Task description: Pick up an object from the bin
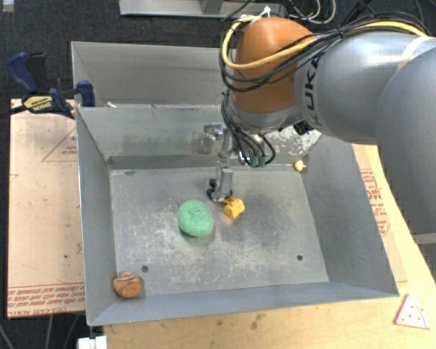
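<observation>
The yellow block (234,209) is lying just right of my fingers (218,193); I cannot tell their opening. I am thinking: slide over it first, then lower gently.

- You cannot tell what the tiny yellowish thing (299,166) at the bin's (94,217) back wall is: too small.
- The arm (378,78) runs off the right edge and hides the bin's far right corner.
- Whether the gripper (219,193) touches the yellow block (235,209) is unclear.
</observation>
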Controlling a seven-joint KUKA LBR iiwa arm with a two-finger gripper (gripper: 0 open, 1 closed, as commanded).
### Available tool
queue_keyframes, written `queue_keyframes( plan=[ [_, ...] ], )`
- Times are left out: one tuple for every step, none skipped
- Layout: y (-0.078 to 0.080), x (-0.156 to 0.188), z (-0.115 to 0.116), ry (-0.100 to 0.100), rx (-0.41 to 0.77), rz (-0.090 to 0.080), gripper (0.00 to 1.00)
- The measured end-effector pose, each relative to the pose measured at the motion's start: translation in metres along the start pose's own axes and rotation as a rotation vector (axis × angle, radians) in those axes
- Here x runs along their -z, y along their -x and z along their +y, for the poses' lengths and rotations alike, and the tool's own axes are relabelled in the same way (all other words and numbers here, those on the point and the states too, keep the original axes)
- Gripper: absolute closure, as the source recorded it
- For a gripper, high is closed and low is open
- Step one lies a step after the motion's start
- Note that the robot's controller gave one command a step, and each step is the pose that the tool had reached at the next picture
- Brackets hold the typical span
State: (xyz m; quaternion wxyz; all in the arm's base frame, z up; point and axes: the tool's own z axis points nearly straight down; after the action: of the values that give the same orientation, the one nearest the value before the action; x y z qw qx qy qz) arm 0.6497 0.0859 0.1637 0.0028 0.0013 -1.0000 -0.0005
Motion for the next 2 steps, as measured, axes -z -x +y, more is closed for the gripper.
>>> queue_keyframes(
  plan=[
    [0.001, 0.005, 0.000, 0.001, -0.001, -0.007, 0.00],
    [-0.031, -0.029, -0.008, 0.000, 0.072, -0.014, 0.00]
  ],
)
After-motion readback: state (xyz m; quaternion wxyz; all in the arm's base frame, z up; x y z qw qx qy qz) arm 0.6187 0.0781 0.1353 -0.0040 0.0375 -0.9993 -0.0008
